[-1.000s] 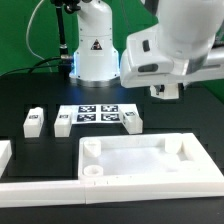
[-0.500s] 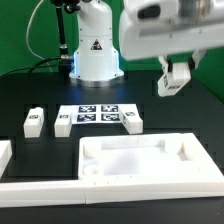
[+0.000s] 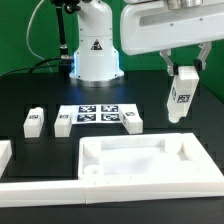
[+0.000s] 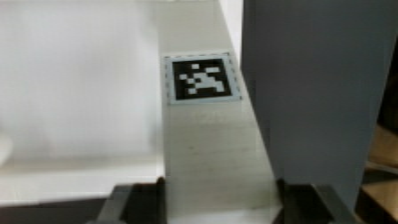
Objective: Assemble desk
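My gripper is shut on a short white square leg with a black-and-white tag and holds it upright in the air at the exterior view's right, above and behind the tabletop's far right corner. The white tray-like tabletop lies on the black table, with round sockets in its corners. In the wrist view the leg runs between my fingers and its tag faces the camera. Three more legs lie around the marker board.
A long white border rail runs along the front, and another white piece sits at the exterior view's left edge. The robot base stands at the back behind the marker board.
The arm has lifted and shifted toward the exterior view's right. The held leg, first hidden under the hand, now hangs in full view, upright below the gripper.
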Available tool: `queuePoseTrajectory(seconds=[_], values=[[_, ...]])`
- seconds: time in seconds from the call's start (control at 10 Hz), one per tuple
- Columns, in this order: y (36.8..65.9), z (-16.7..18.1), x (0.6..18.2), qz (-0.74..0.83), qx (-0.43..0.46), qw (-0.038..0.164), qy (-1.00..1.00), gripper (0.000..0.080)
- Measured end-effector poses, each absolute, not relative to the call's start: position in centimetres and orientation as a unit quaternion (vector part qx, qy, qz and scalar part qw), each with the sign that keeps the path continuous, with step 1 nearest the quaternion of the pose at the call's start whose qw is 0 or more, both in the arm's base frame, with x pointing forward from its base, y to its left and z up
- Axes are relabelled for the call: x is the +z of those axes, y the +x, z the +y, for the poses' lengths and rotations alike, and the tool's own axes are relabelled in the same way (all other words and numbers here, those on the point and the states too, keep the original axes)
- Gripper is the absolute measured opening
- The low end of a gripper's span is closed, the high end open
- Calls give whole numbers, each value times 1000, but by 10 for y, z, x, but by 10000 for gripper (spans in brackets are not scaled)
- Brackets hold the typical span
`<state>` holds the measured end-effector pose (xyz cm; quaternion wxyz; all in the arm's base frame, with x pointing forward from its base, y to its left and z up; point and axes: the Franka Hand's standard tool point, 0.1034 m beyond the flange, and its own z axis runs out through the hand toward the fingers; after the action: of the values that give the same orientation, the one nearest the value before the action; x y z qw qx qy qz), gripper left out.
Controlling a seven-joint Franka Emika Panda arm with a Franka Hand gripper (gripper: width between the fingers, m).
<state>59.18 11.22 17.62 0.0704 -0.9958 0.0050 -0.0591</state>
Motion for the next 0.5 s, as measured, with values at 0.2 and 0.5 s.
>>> queuePoseTrajectory(seconds=[0.2, 0.5], values=[[628, 111, 200, 5, -139, 76, -987, 288], [640, 117, 209, 12, -252, 82, -964, 288]])
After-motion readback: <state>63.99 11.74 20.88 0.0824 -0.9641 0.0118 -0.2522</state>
